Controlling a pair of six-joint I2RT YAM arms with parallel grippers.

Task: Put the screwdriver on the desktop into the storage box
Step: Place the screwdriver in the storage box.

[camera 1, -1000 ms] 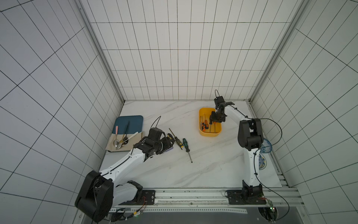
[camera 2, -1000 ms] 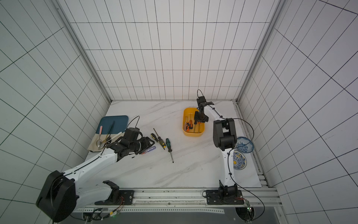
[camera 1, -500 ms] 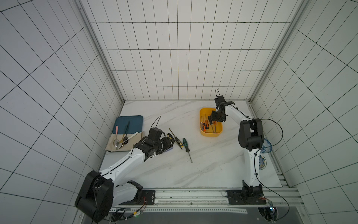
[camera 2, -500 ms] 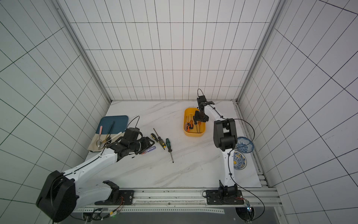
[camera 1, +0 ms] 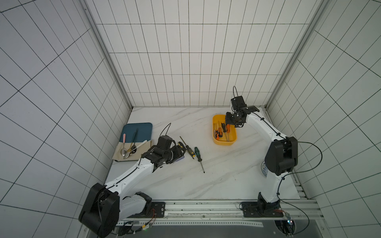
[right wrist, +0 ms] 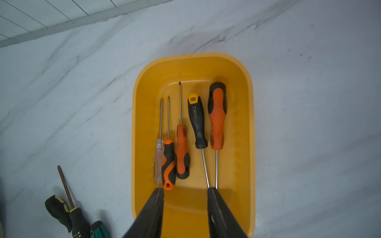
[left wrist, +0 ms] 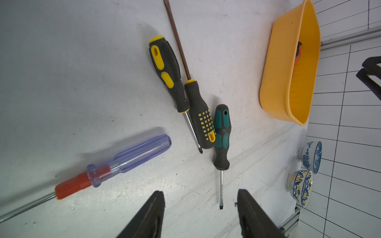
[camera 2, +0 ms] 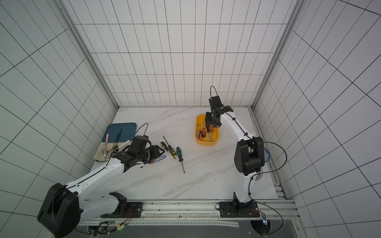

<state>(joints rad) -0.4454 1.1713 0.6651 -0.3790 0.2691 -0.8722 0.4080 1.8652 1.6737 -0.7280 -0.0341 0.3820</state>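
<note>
On the white marble desktop (camera 1: 226,175) lie several screwdrivers: a clear purple one with a red collar (left wrist: 132,152), two black-and-yellow ones (left wrist: 167,72) (left wrist: 201,117) and a green-and-black one (left wrist: 221,134). My left gripper (left wrist: 200,192) hovers open and empty just short of them, its place also seen in a top view (camera 1: 178,151). The yellow storage box (camera 1: 224,142) stands at the back right with several orange and black screwdrivers lying lengthwise inside. My right gripper (right wrist: 185,189) hangs over the box's near end, open, nothing between its fingers.
A dark-blue tray (camera 1: 144,127) with a beige cloth (camera 1: 118,157) and spoons sits at the left edge. Two patterned bowls (left wrist: 310,156) (left wrist: 300,188) stand at the right edge beside the right arm's base. The back wall is close behind the box.
The right gripper's jaws have parted over the box and it has risen clear of the screwdrivers. The left arm has not moved.
</note>
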